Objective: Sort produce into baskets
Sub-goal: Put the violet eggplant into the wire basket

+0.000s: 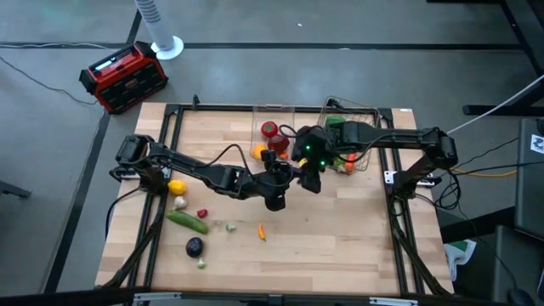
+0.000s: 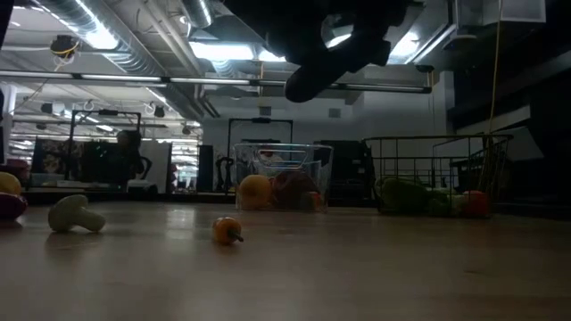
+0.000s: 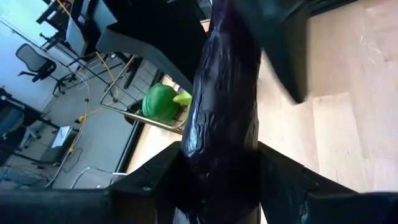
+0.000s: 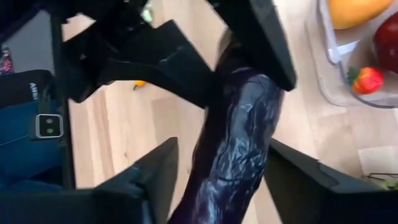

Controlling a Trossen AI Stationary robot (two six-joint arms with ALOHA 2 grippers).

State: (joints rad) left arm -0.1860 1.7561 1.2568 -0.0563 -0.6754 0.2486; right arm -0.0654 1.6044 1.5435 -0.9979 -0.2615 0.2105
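Backlit low view — perhaps underexposed

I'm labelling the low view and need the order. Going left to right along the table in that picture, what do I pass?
Yellow fruit at the edge → pale mushroom → small orange pepper → clear bin holding an orange → wire basket with green produce.

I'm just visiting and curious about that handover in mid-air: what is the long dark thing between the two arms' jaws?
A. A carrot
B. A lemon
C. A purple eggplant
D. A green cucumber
C: both wrist views show a long, glossy, dark purple eggplant running between the jaws of the left gripper and those of the right gripper, held above the wooden table.
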